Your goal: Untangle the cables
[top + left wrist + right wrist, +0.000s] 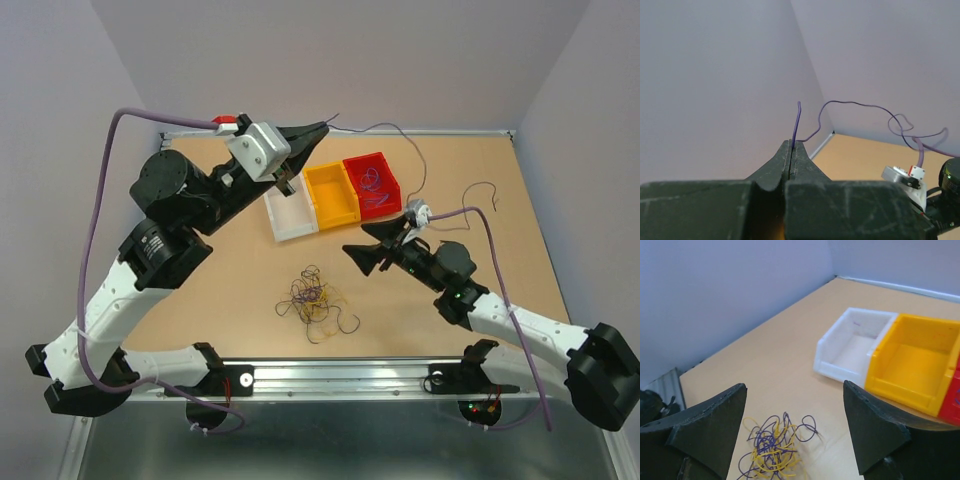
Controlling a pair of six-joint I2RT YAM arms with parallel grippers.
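From the top camera I see the cables (315, 298) lying as a loose purple, yellow and dark bunch on the table (220, 300), at about 6 o'clock from a row of three bins: white bin (290, 215), yellow bin (332, 195) and red bin (385, 165). A few purple strands (374, 180) lie inside the red one. My left gripper (318, 130) is raised at 12 o'clock of the yellow bin. A purple wire (400, 132) trails from its tip toward 3 o'clock, then drops toward the table. My right gripper (362, 258) sits at 2 o'clock of the bunch, near it but apart.

On the left wrist camera the jaws are clamped together on the purple wire. A short end stands up at 12 o'clock, and the rest curves off in loops toward 3 o'clock.

On the right wrist camera the fingers are spread wide with nothing between them. The bunch lies on the table at 6 o'clock, just inside the left finger and not touching either one. The white and yellow bins stand side by side at 2 o'clock, and an edge of the red one shows at 3 o'clock.
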